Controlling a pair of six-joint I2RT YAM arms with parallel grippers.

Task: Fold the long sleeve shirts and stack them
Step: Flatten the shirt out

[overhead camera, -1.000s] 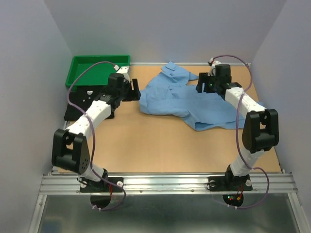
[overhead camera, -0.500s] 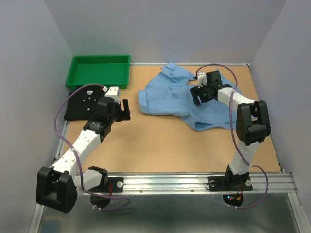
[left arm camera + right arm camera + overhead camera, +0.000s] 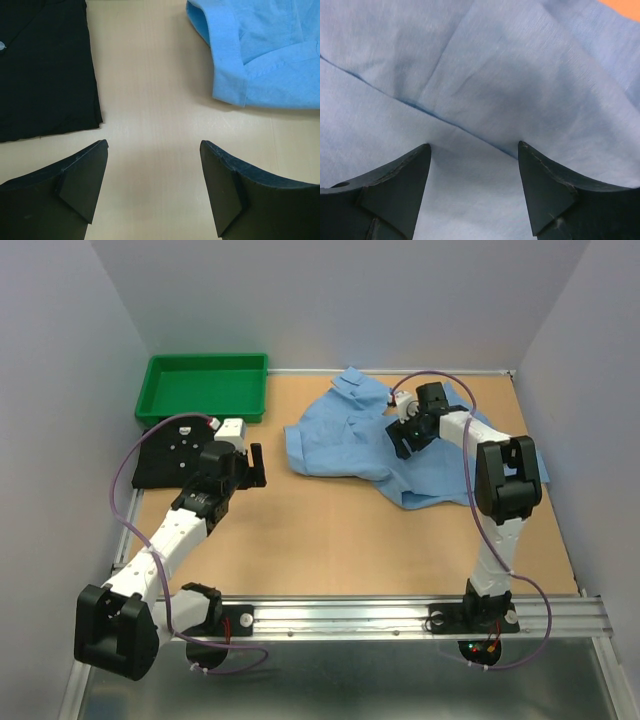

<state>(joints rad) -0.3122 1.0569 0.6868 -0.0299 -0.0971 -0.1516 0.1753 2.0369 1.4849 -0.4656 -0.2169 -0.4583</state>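
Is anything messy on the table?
Yes. The light blue shirt lies crumpled and unfolded across the far right side, under the open right gripper. The black shirt at the left lies flat and neat.

- The light blue shirt fills nearly the whole view, with creases and one darker fold line running diagonally from the left edge toward the lower centre.
- The right gripper is over the cloth, its two dark fingers spread wide apart with nothing between them.
- A sliver of orange table shows at the top right corner.
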